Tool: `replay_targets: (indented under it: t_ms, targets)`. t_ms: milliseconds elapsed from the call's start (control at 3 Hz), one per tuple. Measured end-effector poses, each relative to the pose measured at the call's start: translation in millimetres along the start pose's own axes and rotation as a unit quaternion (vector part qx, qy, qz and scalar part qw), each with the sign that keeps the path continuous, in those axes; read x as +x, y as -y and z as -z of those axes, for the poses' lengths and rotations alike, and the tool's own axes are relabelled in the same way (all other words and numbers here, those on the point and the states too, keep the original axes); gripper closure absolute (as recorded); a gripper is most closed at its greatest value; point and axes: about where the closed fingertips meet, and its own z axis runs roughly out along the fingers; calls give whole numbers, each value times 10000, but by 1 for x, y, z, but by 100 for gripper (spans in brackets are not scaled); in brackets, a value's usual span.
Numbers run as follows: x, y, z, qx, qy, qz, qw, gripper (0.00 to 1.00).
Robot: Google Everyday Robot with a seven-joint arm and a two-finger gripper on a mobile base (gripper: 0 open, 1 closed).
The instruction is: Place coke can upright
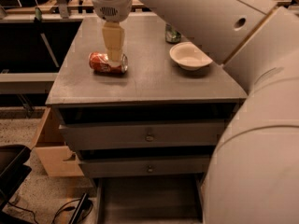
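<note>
Grey-topped, the desk [149, 85] stands over 3 drawers [148, 136], with a white bowl [189, 56] and a green can [173, 34] toward its right rear. On its left half the coke can [99, 62] lies on its side. The gripper [115, 55] hangs straight down at the can's right end, but whether it is clamped or released cannot be told.

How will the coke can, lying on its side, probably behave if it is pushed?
The coke can lies on its round side, so a nudge would probably roll it. It looks like thin metal: likely light, dentable. The gripper is directly over it.
</note>
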Motion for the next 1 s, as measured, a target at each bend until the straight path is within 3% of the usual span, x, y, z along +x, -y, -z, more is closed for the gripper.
replay_targets:
  t_ms: [1000]
  targets:
    - [-41, -6, -85, -629, -81, -100, 9979, 0]
